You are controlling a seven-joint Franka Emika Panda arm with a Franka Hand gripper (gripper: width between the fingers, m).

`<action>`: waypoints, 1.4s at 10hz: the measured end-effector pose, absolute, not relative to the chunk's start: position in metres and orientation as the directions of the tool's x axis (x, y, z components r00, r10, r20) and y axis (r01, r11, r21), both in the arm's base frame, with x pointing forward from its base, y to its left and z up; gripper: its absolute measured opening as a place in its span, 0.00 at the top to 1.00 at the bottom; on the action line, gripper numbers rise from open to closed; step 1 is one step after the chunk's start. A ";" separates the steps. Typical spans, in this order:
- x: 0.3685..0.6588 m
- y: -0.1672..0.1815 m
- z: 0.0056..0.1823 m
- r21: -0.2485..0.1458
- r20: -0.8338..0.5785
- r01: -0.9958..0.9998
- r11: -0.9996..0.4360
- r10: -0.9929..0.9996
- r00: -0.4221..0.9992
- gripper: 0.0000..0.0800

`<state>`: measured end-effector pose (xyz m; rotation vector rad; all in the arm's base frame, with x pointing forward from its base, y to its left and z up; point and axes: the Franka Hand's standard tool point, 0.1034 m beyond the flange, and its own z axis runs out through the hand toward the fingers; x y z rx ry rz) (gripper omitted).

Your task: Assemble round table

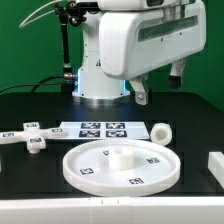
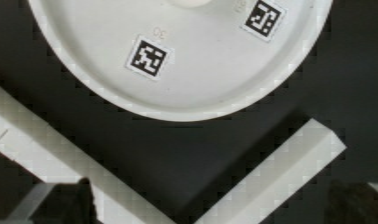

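Note:
The large rimmed round disc (image 1: 120, 166) lies flat at the front of the black table, tags up, with a short raised socket at its middle. It shows at the top of the wrist view (image 2: 168, 50) too. The cross-shaped base (image 1: 28, 138) lies at the exterior view's left. The short cylinder leg (image 1: 161, 131) lies beside the marker board's right end. My gripper (image 1: 140, 94) hangs under the arm, high above the table to the right of the disc. In the wrist view the gripper (image 2: 204, 212) is open and empty, with its dark fingertips (image 2: 51, 205) far apart at the frame's edge.
The marker board (image 1: 100, 128) lies flat between the base and the leg. A white block (image 1: 215, 166) stands at the exterior view's right edge. White bars (image 2: 292, 160) forming a V show past the disc in the wrist view. The robot's body (image 1: 130, 45) looms behind.

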<state>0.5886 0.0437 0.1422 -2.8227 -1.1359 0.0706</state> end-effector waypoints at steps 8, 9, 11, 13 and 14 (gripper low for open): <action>0.566 0.028 0.106 -0.045 0.049 0.724 -0.689 0.722 0.690 0.19; 0.560 0.022 0.092 -0.041 0.053 0.723 -0.689 0.721 0.690 0.19; 0.558 0.010 0.074 -0.022 0.070 0.723 -0.691 0.720 0.690 0.19; 0.559 0.011 0.075 -0.023 0.070 0.723 -0.690 0.721 0.690 0.19; 0.559 0.011 0.074 -0.023 0.069 0.723 -0.690 0.721 0.690 0.19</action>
